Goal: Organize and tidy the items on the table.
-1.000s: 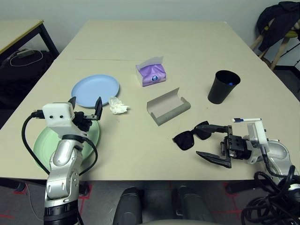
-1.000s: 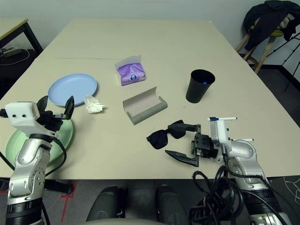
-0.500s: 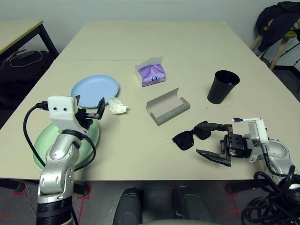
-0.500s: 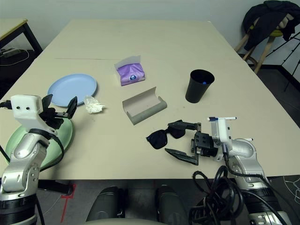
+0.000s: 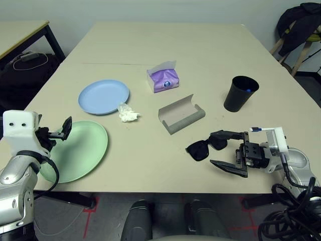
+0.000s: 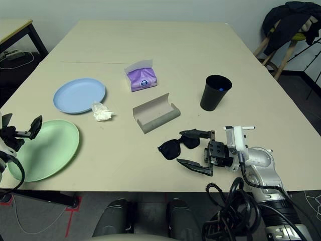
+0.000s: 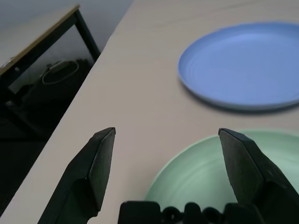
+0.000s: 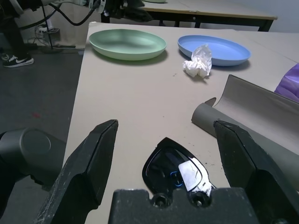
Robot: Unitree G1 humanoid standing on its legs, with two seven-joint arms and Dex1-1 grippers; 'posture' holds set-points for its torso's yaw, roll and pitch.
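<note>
- The right gripper (image 5: 226, 151) rests low at the table's (image 5: 200, 60) near right edge, jaws spread wide and empty, with the black sunglasses (image 5: 204, 146) lying just beyond its fingertips.
- The left gripper (image 5: 56, 132) hangs wide open and empty at the near left edge, over the rim of the pale green plate (image 5: 80, 150).
- Further back lie the crumpled white tissue (image 5: 127, 112), the light blue plate (image 5: 103, 96) and the open grey glasses case (image 5: 180, 114).
- The black cup (image 5: 241, 93) stands far right.
</note>
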